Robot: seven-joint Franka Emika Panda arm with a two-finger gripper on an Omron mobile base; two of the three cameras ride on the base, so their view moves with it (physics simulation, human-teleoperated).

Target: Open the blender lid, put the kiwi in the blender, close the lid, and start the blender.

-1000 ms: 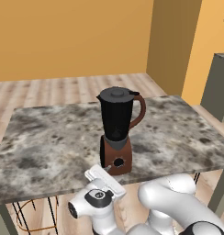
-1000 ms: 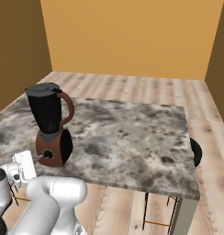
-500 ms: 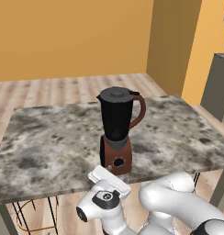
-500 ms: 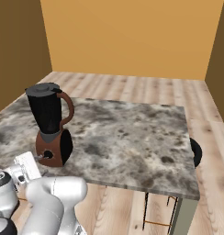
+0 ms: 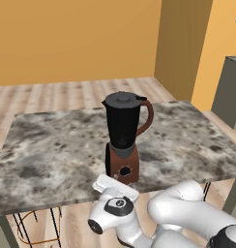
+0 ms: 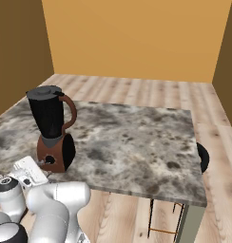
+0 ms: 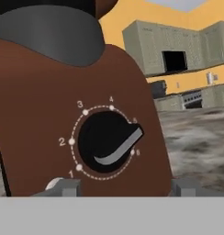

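While the blender [image 5: 123, 138] stands near the front edge of the marble counter [image 5: 52, 150], a little left of its middle as I look at it, the lid [image 5: 123, 99] sits flat on the jar with its knob up, so I judge the job is down to its last step: starting the machine. I can't spot the kiwi anywhere on the counter; whether it lies inside the black jar I cannot tell.

The arm has its hand low, just off the counter's near edge, with the gripper [image 7: 117, 187] right up against the reddish-brown base. In the hand view the round black dial [image 7: 108, 142] sits dead ahead, ringed by marks from 1 to 6, and its grey pointer aims toward the right side of the ring, near the 5 and 6.

To do this well, I'd say a fingertip needs to stay centred on the small round button at the dial's lower left, and the hand should push straight in rather than drag sideways. The base is light-looking and close to the edge, so a skewed push might shove the whole blender back or tip it.

The 2 grey fingertips [image 7: 64, 187] show at the bottom, well apart, flanking the dial from below. Whether they are pinching it or hanging loose, I cannot tell; nothing is visibly held.
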